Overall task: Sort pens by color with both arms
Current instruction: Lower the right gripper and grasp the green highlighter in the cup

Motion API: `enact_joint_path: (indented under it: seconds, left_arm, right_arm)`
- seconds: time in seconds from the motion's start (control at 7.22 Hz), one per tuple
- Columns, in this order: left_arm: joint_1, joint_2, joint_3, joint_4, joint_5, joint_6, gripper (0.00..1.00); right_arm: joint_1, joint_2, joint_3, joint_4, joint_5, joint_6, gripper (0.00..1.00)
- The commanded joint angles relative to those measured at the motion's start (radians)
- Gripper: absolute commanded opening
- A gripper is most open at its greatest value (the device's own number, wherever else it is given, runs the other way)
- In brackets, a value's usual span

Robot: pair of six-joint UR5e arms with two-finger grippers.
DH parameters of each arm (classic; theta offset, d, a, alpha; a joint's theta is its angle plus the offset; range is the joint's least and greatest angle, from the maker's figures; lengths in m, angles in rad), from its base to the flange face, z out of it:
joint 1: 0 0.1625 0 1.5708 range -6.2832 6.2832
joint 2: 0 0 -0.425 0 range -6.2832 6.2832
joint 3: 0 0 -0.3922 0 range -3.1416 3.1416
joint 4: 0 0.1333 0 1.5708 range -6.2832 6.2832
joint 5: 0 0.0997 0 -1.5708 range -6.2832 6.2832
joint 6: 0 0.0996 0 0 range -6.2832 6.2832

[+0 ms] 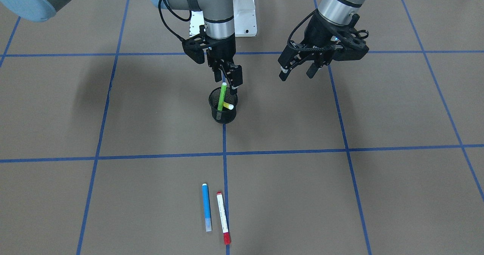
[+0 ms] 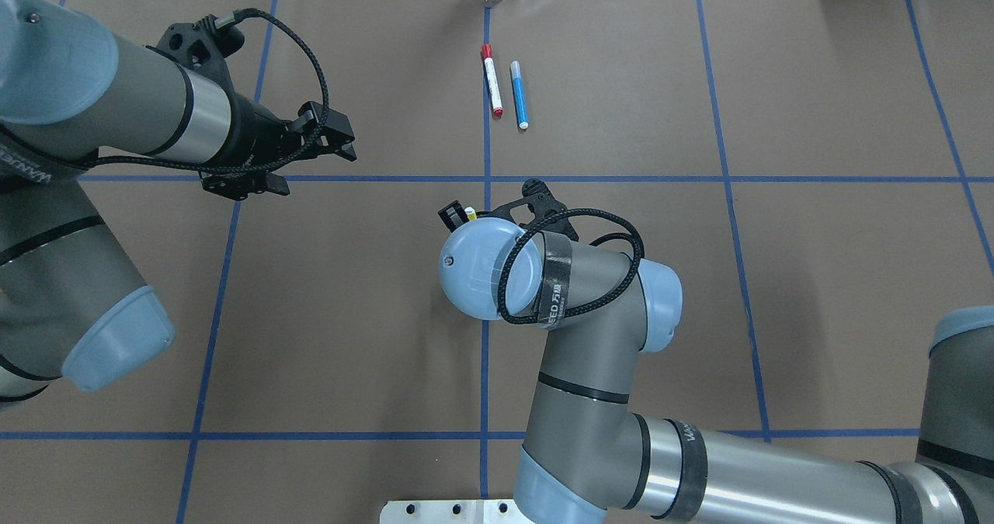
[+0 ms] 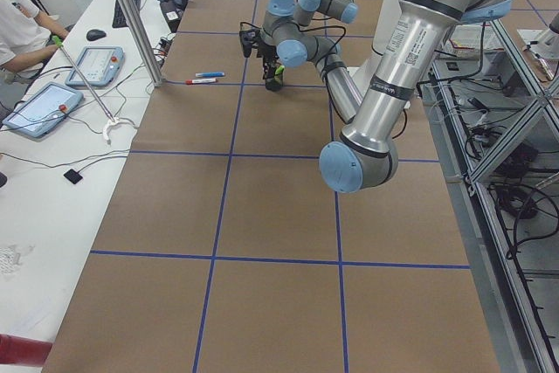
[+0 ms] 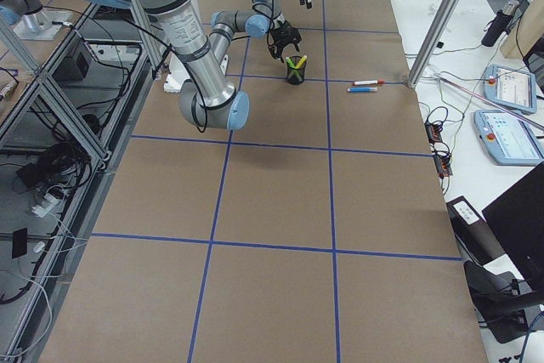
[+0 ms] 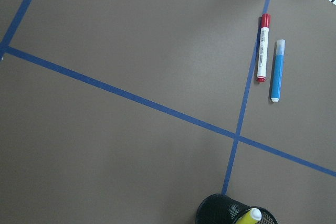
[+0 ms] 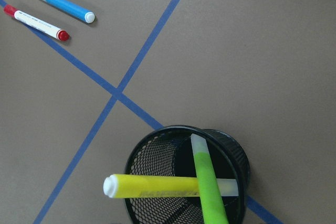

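Front-facing view: the right gripper (image 1: pixel 227 79) hangs directly over the black mesh cup (image 1: pixel 223 115), its jaws parted wider than a pen; the lime green pen (image 1: pixel 221 98) stands in the cup nearly upright, its long axis pointing at those jaws and its pale upper end level with the fingertips; whether a pad touches it is hard to tell at this angle. The yellow pen (image 1: pixel 228 105) leans lower in the same cup; the left gripper (image 1: pixel 297 71) hovers off to the cup's side, jaws spread and holding nothing. The blue pen (image 1: pixel 206 206) and the red-ended white pen (image 1: pixel 222 217) lie flat and side by side on the table, well apart from both grippers, long axes running away from the robot.

Overhead view: the right arm's wrist hides the cup; only a yellow tip peeps out.

Right wrist view: the green pen crosses over the yellow one and runs up towards the camera.

Any grasp on the green pen would likely fall to the right arm, being the nearer, with a tilted approach.
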Motion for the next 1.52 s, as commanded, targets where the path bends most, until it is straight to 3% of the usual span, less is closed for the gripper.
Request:
enact_joint_path:
  seconds: [0.0,0.28,0.69,0.83,0.97,1.11,1.25,1.38]
  left_arm:
    - [0.000,-0.001,0.001,0.000,0.000,0.001,0.97]
    - [0.000,0.000,0.001,0.000,0.000,0.001,0.97]
    - [0.000,0.002,0.001,0.000,0.000,0.001,0.97]
    - [0.000,0.002,0.001,0.000,0.000,-0.001,0.97]
    - [0.000,0.002,0.001,0.000,0.000,-0.001,0.97]
    - [0.000,0.002,0.001,0.002,0.000,0.001,0.97]
    - [0.000,0.002,0.001,0.000,0.000,-0.001,0.97]
    - [0.000,0.002,0.001,0.002,0.000,-0.001,0.97]
  right_arm:
    - [-0.037,-0.001,-0.005,-0.024,-0.034,0.003,0.76]
    - [-0.038,0.008,-0.005,-0.025,-0.034,0.001,0.70]
    - [-0.016,0.000,-0.006,-0.025,-0.037,-0.014,0.68]
    - [-0.016,0.002,-0.006,-0.027,-0.037,-0.014,0.63]
    - [-0.016,0.003,-0.006,-0.027,-0.037,-0.013,0.48]
    - [-0.018,0.004,-0.003,-0.027,-0.037,-0.013,0.16]
    - [-0.018,-0.001,-0.002,-0.027,-0.037,-0.013,0.00]
    - [-0.013,-0.003,0.007,-0.030,-0.037,-0.020,0.00]
